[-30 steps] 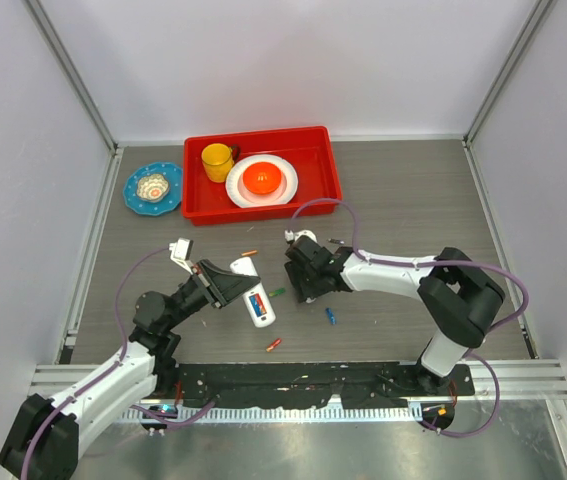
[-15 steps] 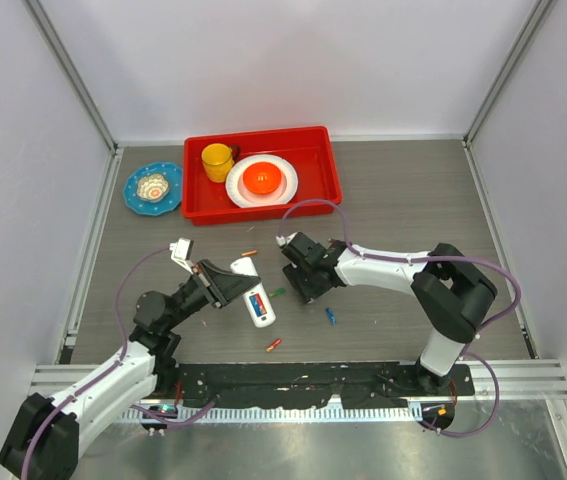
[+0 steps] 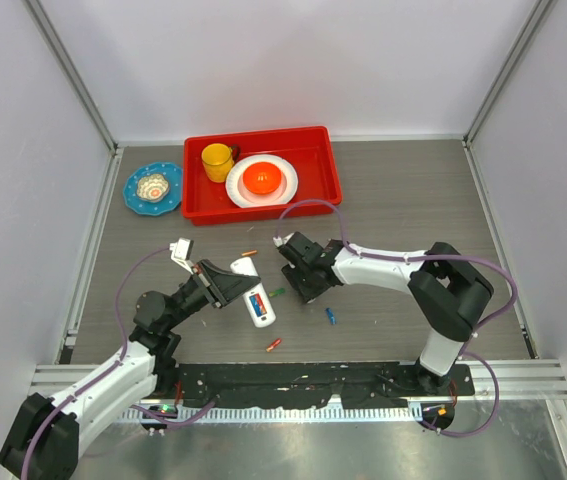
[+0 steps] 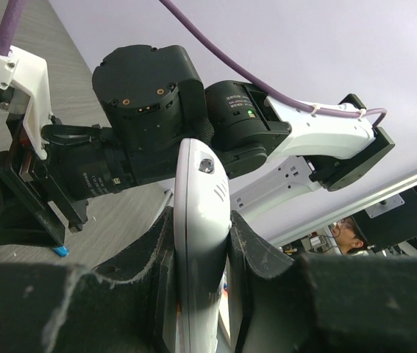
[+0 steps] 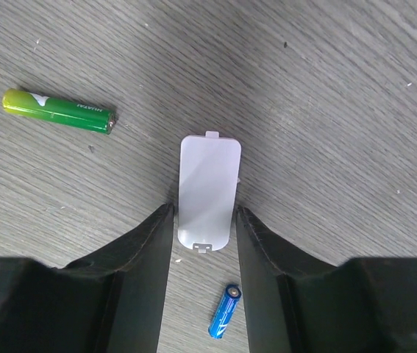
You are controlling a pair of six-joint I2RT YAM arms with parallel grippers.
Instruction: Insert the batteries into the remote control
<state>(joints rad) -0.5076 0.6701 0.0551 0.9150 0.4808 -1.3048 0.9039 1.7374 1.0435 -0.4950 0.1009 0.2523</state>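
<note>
The left hand (image 3: 233, 284) had not budged from a second before, pressed tight on the remote control (image 4: 199, 213), which it held flat toward the near left of the surface (image 3: 393, 200), battery bay open. The right hand (image 5: 204, 220) had slid a little left toward it and drawn its fingers (image 5: 149, 243) in, so they stood close against both long edges of the white back cover (image 5: 208, 180) lying flat; whether they already pinched it I could not tell. A green battery (image 5: 57, 110) lay near the cover, and a blue battery (image 5: 223, 311) lay off one short end, down between the fingers.
</note>
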